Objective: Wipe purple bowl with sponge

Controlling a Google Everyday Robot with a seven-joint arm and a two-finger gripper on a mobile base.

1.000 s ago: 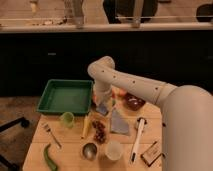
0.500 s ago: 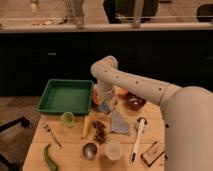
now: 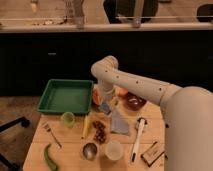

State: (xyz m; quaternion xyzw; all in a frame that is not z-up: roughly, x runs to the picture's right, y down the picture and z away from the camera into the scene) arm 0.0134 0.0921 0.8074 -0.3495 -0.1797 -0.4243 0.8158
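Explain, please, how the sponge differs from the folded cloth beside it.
The sponge is a small block; the folded cloth is larger and flat. The sponge sits at the gripper, by the orange bowl; the folded cloth lies clear of the gripper, nearer the camera. Both are pale blue.

A light wooden surface (image 3: 70, 144) carries a crowded spread. A green tray (image 3: 65, 95) sits at its far left, an orange bowl (image 3: 96, 97) just beside it and the purple bowl (image 3: 134, 102) further right. Nearer lie a green cup (image 3: 68, 118), a fork (image 3: 51, 134), a long green vegetable (image 3: 49, 156), a banana (image 3: 86, 126), dark red fruit (image 3: 100, 131), a metal cup (image 3: 90, 150), a pale cup (image 3: 114, 150), a folded blue cloth (image 3: 119, 122) and a white stick-shaped tool (image 3: 137, 141). The pincer (image 3: 106, 103) hangs low between the two bowls, the sponge (image 3: 105, 107) at its tip.
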